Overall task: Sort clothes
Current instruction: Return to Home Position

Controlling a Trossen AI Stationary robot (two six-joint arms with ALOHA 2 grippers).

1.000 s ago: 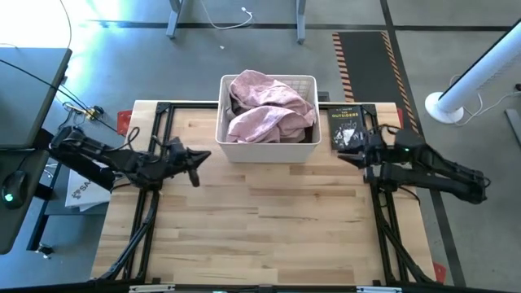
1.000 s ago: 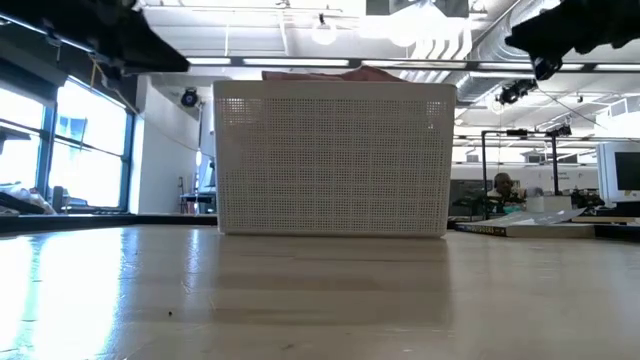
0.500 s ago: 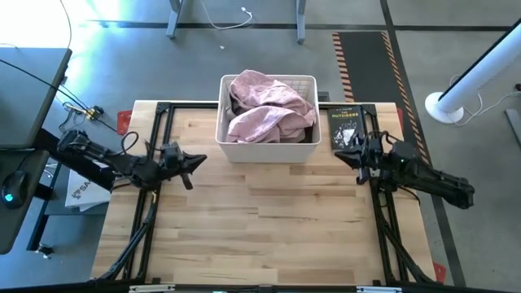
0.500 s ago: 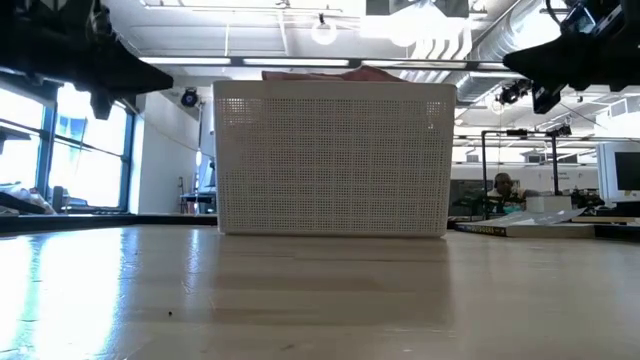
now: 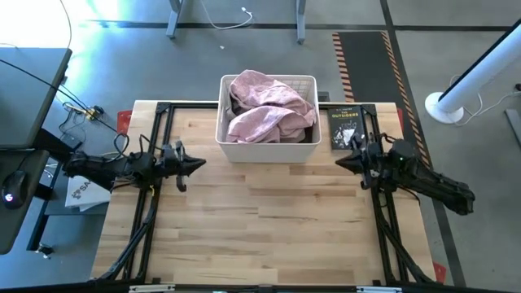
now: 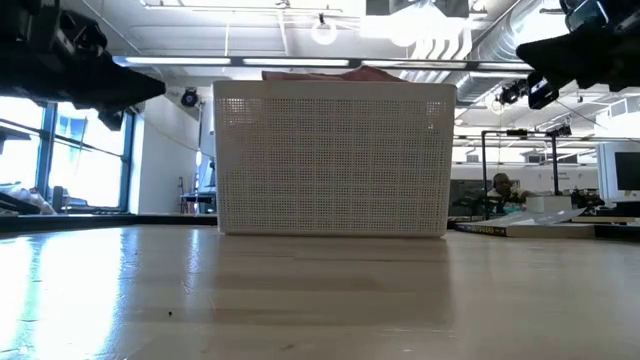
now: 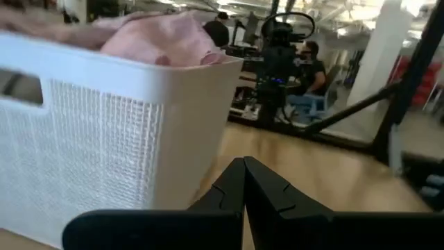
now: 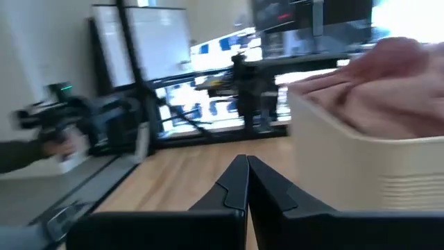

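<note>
While both arms sit close to the white basket (image 5: 269,151), any sideways swing during retraction can clip its wall and shove it along the desk (image 5: 260,228). The left hand (image 5: 195,165), at 8 o'clock from the basket, has its fingers pressed together on nothing. The right hand (image 5: 340,163), at 4 o'clock from the basket, is likewise pressed together and empty. It hovers just beside the black book (image 5: 345,126) and can knock it if it drops.

Basket location: 12 o'clock edge of the desk. Contents: pink garment (image 5: 264,110) on top, heaped above the rim, with dark fabric showing beneath. A jolt can spill the heap. All visible clothes lie inside the basket.
</note>
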